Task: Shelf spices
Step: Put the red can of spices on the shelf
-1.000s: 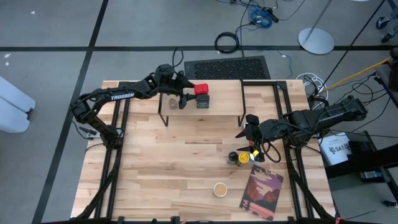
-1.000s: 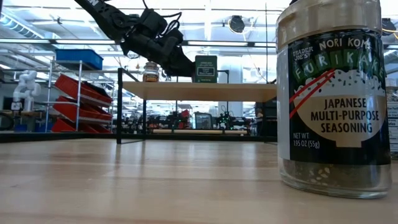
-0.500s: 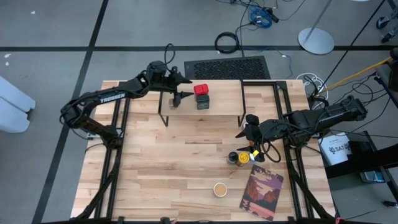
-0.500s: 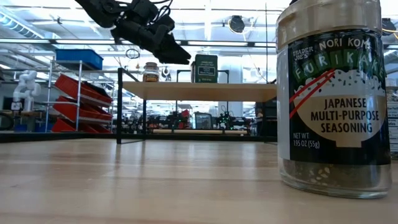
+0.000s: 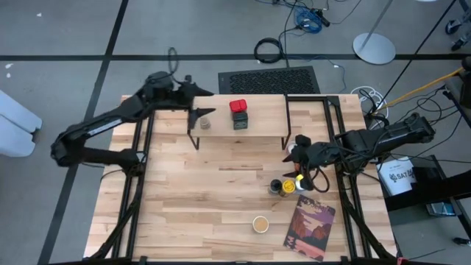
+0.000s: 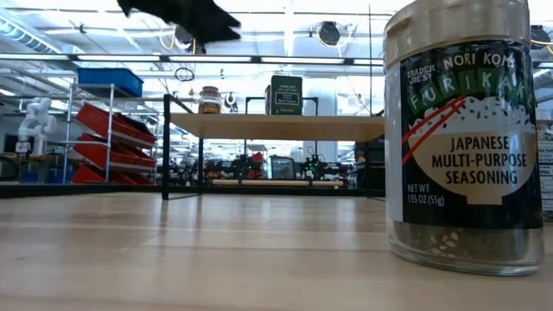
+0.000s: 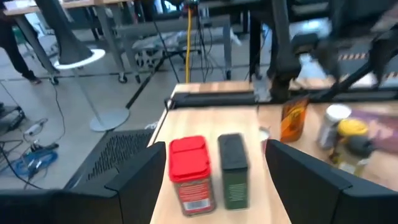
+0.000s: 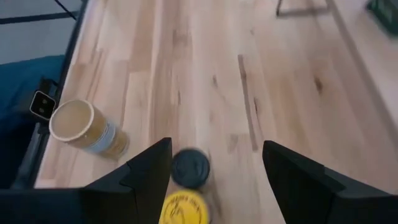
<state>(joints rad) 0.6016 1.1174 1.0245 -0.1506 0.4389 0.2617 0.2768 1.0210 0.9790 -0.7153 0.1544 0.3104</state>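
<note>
The shelf (image 5: 265, 121) stands on its black legs at the table's far side. On its plank stand a small jar (image 5: 204, 123), a red-topped tin (image 7: 189, 168) and a dark green tin (image 7: 233, 165). My left gripper (image 5: 210, 101) hangs open above the shelf's left end, clear of the jars, and shows at the top of the low view (image 6: 216, 19). My right gripper (image 5: 296, 152) is open above a black-lidded jar (image 8: 189, 167) and a yellow-lidded jar (image 8: 182, 208) on the table. A tan-lidded jar (image 5: 260, 223) stands nearer the front.
A picture-covered book (image 5: 309, 227) lies at the front right. A furikake jar (image 6: 462, 130) stands right before the low camera. An orange-labelled jar (image 7: 293, 118) stands by the yellow-lidded one. Bare wood lies at the table's left and middle (image 5: 191, 191).
My left gripper has drawn back from the small jar on the shelf, rising and going toward the table's left edge; the jar stays upright on the plank. My right gripper has kept its place and turned a little.
</note>
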